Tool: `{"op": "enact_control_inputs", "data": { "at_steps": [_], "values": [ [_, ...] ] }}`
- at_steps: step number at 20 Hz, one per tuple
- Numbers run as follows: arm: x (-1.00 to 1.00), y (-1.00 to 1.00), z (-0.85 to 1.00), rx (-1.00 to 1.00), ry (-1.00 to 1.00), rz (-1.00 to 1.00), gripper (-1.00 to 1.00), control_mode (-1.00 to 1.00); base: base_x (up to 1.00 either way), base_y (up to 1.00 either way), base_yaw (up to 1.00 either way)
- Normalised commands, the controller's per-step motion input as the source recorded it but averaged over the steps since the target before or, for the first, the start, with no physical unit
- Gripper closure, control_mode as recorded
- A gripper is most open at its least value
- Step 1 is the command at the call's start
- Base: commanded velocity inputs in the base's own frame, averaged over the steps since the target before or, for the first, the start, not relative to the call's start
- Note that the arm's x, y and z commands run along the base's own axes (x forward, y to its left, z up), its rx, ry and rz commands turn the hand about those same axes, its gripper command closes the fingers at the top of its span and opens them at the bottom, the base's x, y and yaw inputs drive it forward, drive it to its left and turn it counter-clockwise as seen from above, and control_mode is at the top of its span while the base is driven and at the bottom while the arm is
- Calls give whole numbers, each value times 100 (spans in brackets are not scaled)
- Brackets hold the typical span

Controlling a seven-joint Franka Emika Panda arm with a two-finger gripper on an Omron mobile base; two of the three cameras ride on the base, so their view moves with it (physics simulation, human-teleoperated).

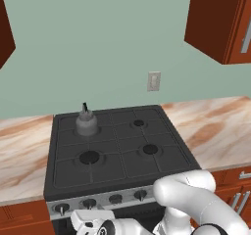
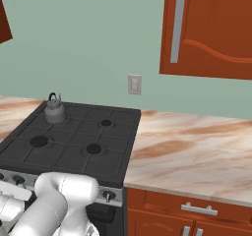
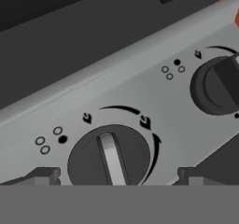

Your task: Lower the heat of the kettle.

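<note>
Jaws are seen spread wide in the hand view, with the two dark fingertips (image 3: 44, 175) standing at either side of a round dark stove knob (image 3: 111, 157), apart from it, and nothing is held between them. The gripper (image 3: 116, 177) is pointed straight at the grey control panel (image 3: 140, 92) of the stove. A pale stripe is shown along the ridge of this knob, running nearly upright in that view, and a black curved arrow marking is printed around its upper edge. Three small rings and one filled dot are printed beside it on the panel. A second dark knob (image 3: 217, 85) is seen further along the panel, toward the upper right corner of the hand view, with a similar dot marking next to it.

From the left base view, the white hand is seen low in front of the stove, near the second front knob from the left. The kettle (image 1: 86, 122) is placed on the rear left burner of the black cooktop (image 1: 117, 146); it is small, grey and squat, with a thin black handle standing upright. The other three burners are bare. A marbled counter (image 2: 197, 146) is laid on both sides of the stove, red-brown cabinets (image 2: 211, 28) are hung above, and a light switch (image 1: 154, 81) is mounted on the pale green wall.
</note>
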Motion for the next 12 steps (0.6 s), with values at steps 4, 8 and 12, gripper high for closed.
{"op": "enact_control_inputs", "data": {
  "at_steps": [4,8,12],
  "values": [
    [3,0,-12,0,0,0,-100,-100,0,0,0],
    [3,0,-6,0,0,0,-100,-100,0,0,0],
    [7,0,0,0,0,0,100,-100,0,0,0]
  ]
}}
